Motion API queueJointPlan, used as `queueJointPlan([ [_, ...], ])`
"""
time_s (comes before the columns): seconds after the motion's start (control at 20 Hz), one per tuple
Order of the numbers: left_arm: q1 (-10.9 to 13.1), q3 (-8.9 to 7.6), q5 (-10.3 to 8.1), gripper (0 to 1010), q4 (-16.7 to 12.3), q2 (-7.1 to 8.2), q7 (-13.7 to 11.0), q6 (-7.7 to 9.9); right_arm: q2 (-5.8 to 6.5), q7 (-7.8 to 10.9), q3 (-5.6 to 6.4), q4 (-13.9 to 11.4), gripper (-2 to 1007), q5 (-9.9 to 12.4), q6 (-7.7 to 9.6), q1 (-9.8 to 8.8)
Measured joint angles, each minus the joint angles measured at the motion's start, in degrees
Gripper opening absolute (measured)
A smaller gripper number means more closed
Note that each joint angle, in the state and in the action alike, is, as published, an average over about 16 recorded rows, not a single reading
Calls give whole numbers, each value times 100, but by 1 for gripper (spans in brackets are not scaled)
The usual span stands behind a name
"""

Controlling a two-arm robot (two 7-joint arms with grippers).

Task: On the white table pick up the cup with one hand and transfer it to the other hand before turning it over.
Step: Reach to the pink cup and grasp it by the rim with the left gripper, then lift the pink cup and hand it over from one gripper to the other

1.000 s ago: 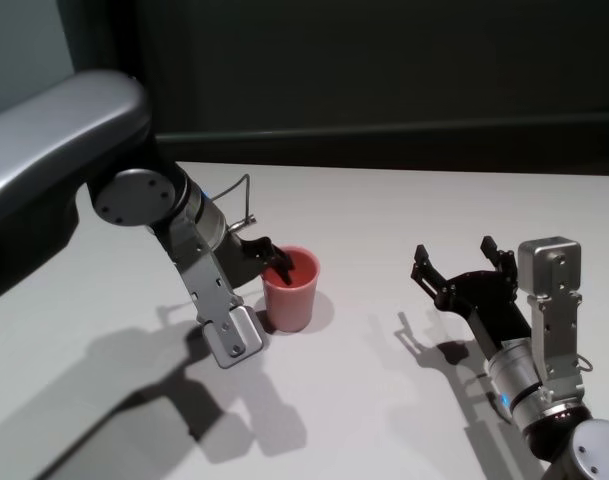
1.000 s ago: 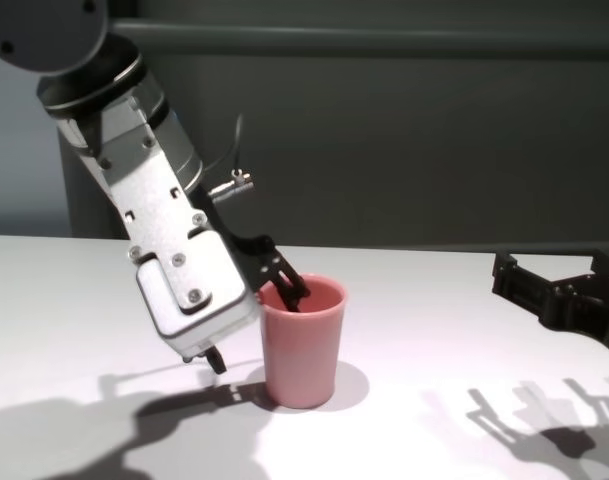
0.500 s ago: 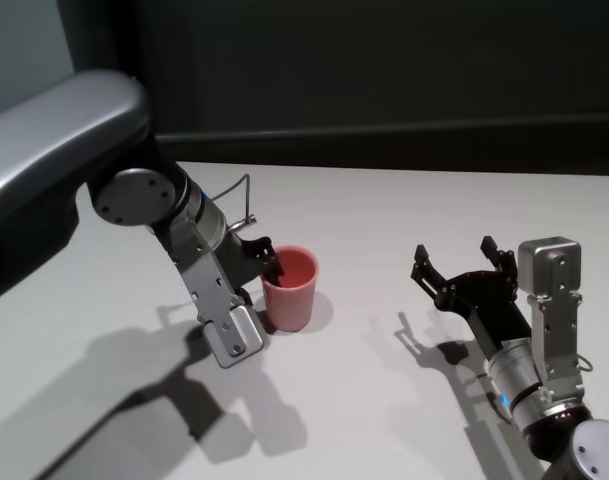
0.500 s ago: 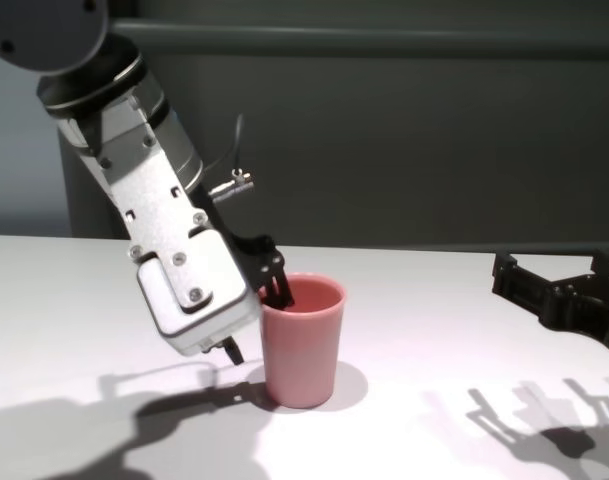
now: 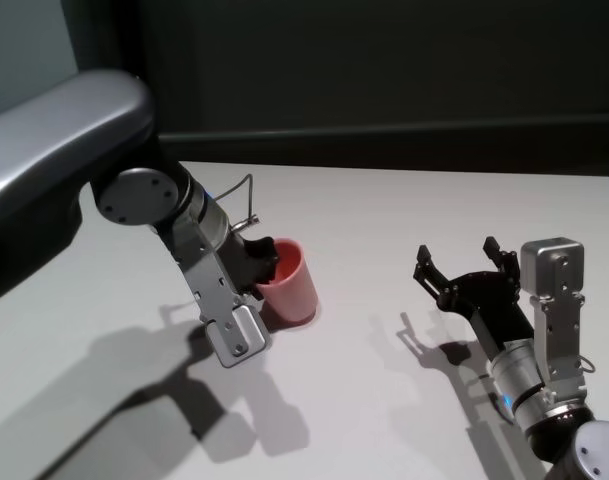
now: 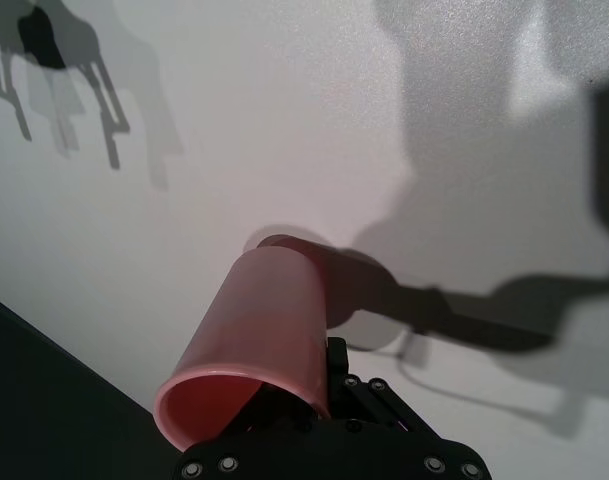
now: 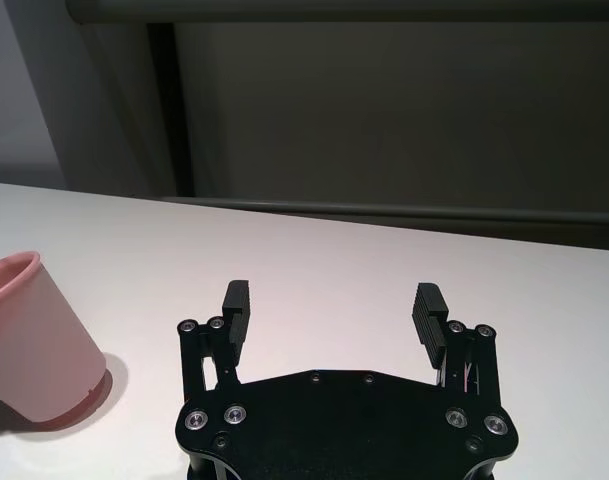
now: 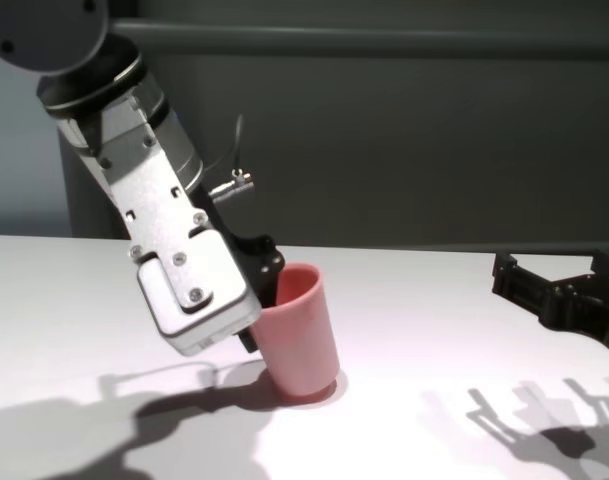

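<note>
The salmon-pink cup [image 5: 289, 284] stands tilted on the white table [image 5: 404, 210], its rim leaning toward my left arm and its base still touching the table. It also shows in the chest view [image 8: 302, 335], the left wrist view [image 6: 259, 350] and the right wrist view [image 7: 34, 340]. My left gripper [image 5: 264, 262] is shut on the cup's rim, one finger inside and one outside. My right gripper [image 5: 464, 264] is open and empty, hovering low over the table to the right of the cup; its fingers [image 7: 236, 300] stand wide apart.
A dark wall [image 5: 384, 70] runs behind the table's far edge. Arm shadows lie on the table at the front left [image 5: 134, 380]. Bare tabletop lies between the cup and the right gripper.
The left gripper closed on the cup's rim and tilted the cup toward the left arm. The right gripper has not moved.
</note>
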Motion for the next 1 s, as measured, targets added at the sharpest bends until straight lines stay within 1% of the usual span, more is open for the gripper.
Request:
queueJointPlan([
  [0.15, 1, -1, -1, 95, 0, 0, 0, 0, 0, 0, 0, 0, 1002, 0, 0, 0],
  [0.35, 1, -2, -2, 55, 0, 0, 0, 0, 0, 0, 0, 0, 1002, 0, 0, 0],
  [1.0, -3, 4, 0, 47, -1, -1, 0, -4, 0, 0, 0, 0, 1002, 0, 0, 0],
])
